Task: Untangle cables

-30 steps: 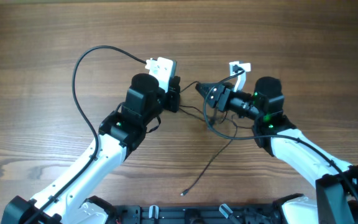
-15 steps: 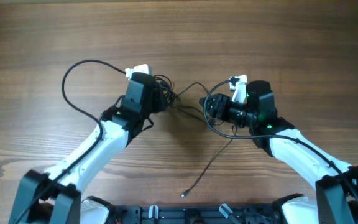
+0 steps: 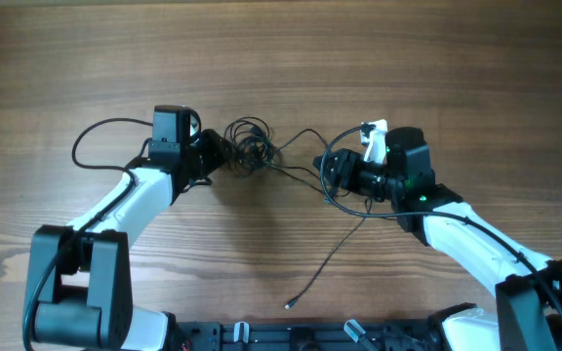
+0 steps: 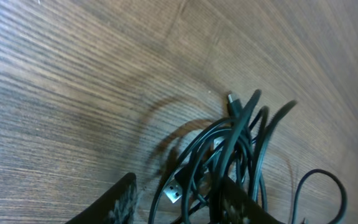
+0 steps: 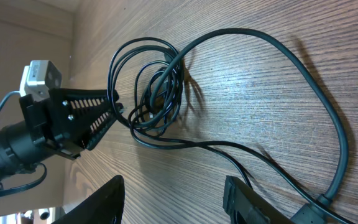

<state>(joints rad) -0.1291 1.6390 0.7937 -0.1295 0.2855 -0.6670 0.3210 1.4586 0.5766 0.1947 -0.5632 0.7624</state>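
Two hands engaged | cables: knotted on bench at left hand fingertips | left hand: part-open, strands between fingers, none clamped | right hand: beyond knot from left hand, open, nothing visibly gripped | advice: pinch one strand only, draw slowly apart.

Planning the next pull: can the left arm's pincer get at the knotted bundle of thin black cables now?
Likely yes: the left pincer sits open right at the knotted bundle of thin black cables, nothing blocking.
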